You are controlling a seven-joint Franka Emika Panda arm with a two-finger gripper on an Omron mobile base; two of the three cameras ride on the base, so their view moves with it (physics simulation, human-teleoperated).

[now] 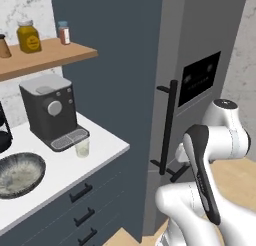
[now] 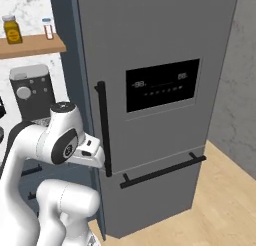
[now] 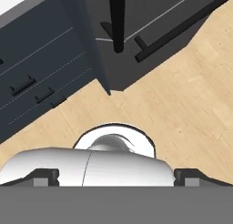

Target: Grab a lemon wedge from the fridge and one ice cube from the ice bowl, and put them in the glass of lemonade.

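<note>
The fridge (image 2: pixel 150 90) is shut, so the lemon wedge is presumably inside, unseen; the step in hand looks like opening the upper door. The gripper (image 3: pixel 116 184) points down at the floor with jaws spread wide and empty. Next it must swing up to the vertical handle (image 2: pixel 103 127) and close on it (a horizontal bar sits lower). One glass of lemonade (image 1: pixel 82 147) stands by the coffee machine (image 1: pixel 50 110), one ice bowl (image 1: pixel 20 174) near it on the counter (image 1: pixel 107 142)
</note>
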